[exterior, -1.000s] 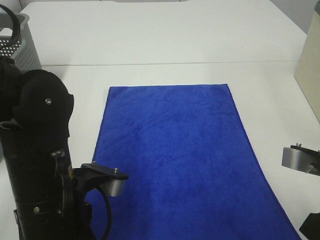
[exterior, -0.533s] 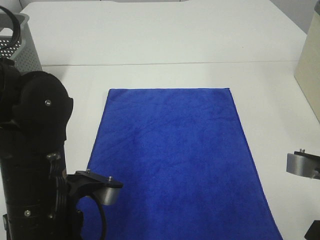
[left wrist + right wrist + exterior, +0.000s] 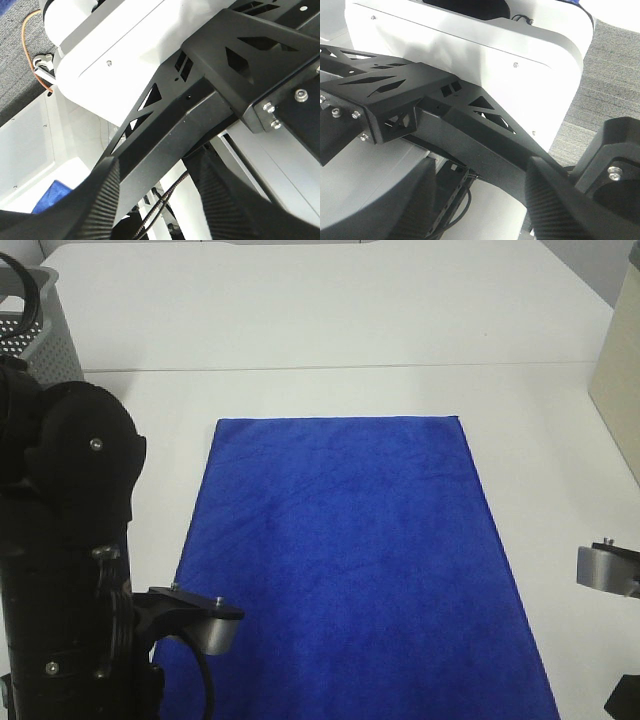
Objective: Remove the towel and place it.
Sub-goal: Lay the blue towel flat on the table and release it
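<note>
The towel, deep royal blue, lies spread flat on the white table, its long side running from the near edge toward the middle. A small corner of the towel shows in the left wrist view. My left gripper is open, with nothing between its fingers. My right gripper is open and also holds nothing. Both wrist views look at the robot's black and white frame. In the exterior high view only the left arm and a piece of the right arm show, beside the towel's near corners.
A grey perforated basket stands at the far left of the table. A beige box stands at the right edge. A seam runs across the table beyond the towel.
Both grippers have opened and both arms have drawn back toward the near edge. The towel's near end, wider and pulled outward before, has settled narrower and flat.
</note>
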